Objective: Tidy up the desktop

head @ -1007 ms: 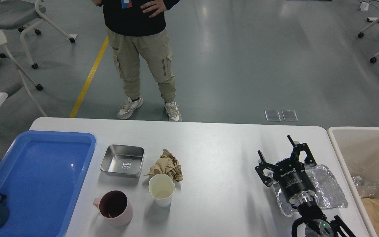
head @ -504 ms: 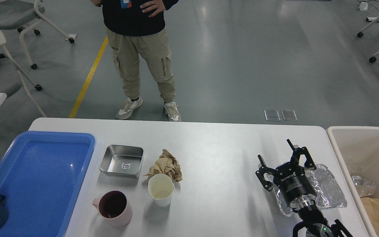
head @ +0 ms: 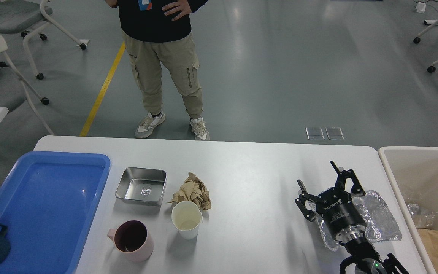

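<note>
Smooth white table (head: 249, 167), matt with a soft sheen. The blue tray (head: 48, 198) looks like glossy plastic, catching a spot of light. The square dish (head: 141, 186) is brushed metal, shiny along its rim. Beside it a wad of brown paper (head: 193, 194), rough and creased. The cream cup (head: 186, 219) reads as matt paper; the pink mug (head: 132, 240) is smooth and dull. Crinkled clear wrap (head: 378, 220) glints, glossy. The right hand (head: 325, 182) is matt black, with a polished metal ring behind it.

Bright, even light from overhead leaves pale glare streaks on the grey floor (head: 280, 57). Shadows on the white tabletop (head: 249, 171) are soft and short. Everything looks sharp.
</note>
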Controlling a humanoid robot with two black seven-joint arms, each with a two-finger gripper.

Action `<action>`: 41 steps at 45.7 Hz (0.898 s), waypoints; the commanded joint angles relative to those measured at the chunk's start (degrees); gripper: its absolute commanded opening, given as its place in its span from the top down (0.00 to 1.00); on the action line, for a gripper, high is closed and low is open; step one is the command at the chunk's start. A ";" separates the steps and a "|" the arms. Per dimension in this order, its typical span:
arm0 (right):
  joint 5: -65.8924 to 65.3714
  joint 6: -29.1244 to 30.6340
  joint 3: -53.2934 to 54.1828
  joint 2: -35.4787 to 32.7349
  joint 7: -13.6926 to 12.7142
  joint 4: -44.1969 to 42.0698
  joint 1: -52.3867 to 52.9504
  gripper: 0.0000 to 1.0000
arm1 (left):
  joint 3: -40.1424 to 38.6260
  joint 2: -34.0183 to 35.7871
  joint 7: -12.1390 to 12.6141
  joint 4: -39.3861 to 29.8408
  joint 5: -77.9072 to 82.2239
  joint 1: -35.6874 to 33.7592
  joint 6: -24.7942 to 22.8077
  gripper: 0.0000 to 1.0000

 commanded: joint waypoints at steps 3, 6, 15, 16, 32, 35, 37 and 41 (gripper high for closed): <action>0.01 0.00 -1.95 0.08 0.09 -0.08 -0.25 0.00 | 0.31 7.45 0.00 3.04 -0.49 0.00 -0.53 0.03; -0.08 -0.09 -2.31 0.35 0.09 -0.08 -0.25 0.00 | 0.31 10.27 0.00 4.45 -1.02 0.00 -0.36 0.03; -1.75 -0.36 -2.48 1.05 0.09 -0.08 -0.34 0.00 | 0.48 16.25 0.00 7.53 -3.92 0.00 -0.44 0.03; -1.93 -0.44 -2.48 1.14 0.09 -0.08 -0.34 0.00 | 0.48 16.69 0.00 7.62 -4.09 0.00 -0.44 0.03; -2.02 -0.44 -2.48 1.32 0.09 -0.08 -0.43 0.00 | 2.24 24.95 0.17 13.85 -7.08 0.00 -0.53 0.03; -2.02 -0.44 -2.48 1.32 0.09 0.01 -0.60 0.00 | 2.68 26.88 0.17 15.61 -7.78 0.00 -0.53 0.03; -2.28 -0.36 -2.57 1.14 0.09 0.01 -0.78 0.00 | 3.21 28.29 0.17 16.23 -7.96 0.00 -0.62 0.03; -2.37 -0.36 -2.57 0.88 0.09 0.01 -0.96 0.00 | 3.47 30.40 0.17 16.41 -8.49 0.00 -0.71 0.03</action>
